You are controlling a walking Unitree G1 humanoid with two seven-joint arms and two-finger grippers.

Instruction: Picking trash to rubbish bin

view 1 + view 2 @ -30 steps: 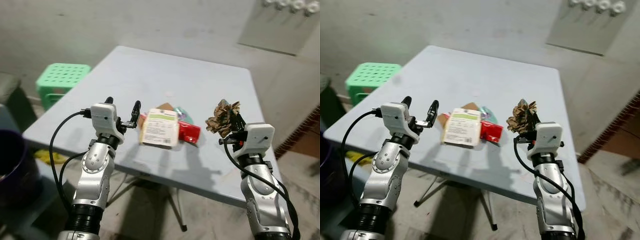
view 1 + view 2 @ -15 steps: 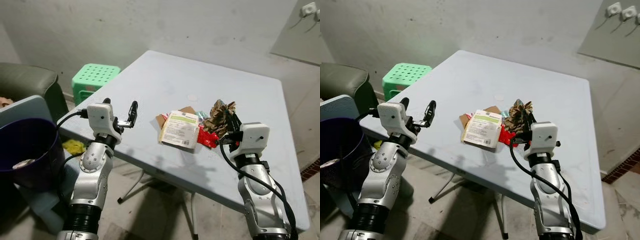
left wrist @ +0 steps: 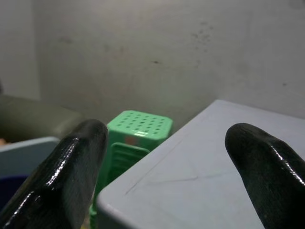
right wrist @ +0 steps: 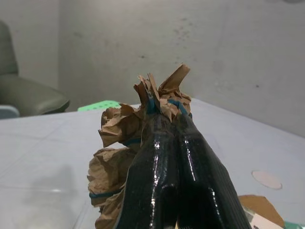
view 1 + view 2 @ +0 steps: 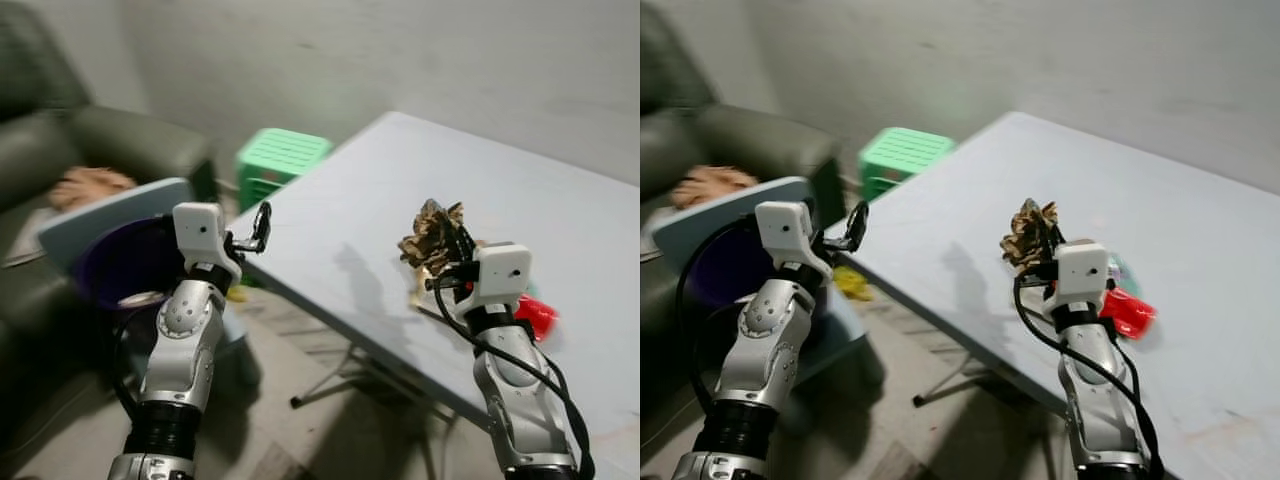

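Observation:
A crumpled brown paper ball (image 5: 430,236) sits pinched in my right gripper (image 5: 455,248), held above the near part of the pale blue table (image 5: 540,190). The right wrist view shows both black fingers (image 4: 171,157) pressed together with the paper (image 4: 119,143) bulging beside and above them. My left gripper (image 5: 252,228) stands open and empty off the table's left corner, fingers (image 3: 71,176) wide apart. Below and left of it is the dark purple rubbish bin (image 5: 120,265) with a pale blue panel (image 5: 105,205) behind it. A red wrapper (image 5: 533,312) lies on the table behind my right arm.
A green plastic stool (image 5: 283,155) stands past the table's left corner. A dark green sofa (image 5: 60,140) with a brownish bundle (image 5: 90,185) runs along the left. Something yellow (image 5: 852,283) lies on the floor under the table edge, by the folding legs (image 5: 350,375).
The camera has swung left: table and trash pile slid right, while bin and sofa came into view. The right gripper still holds the paper ball and the left stays open.

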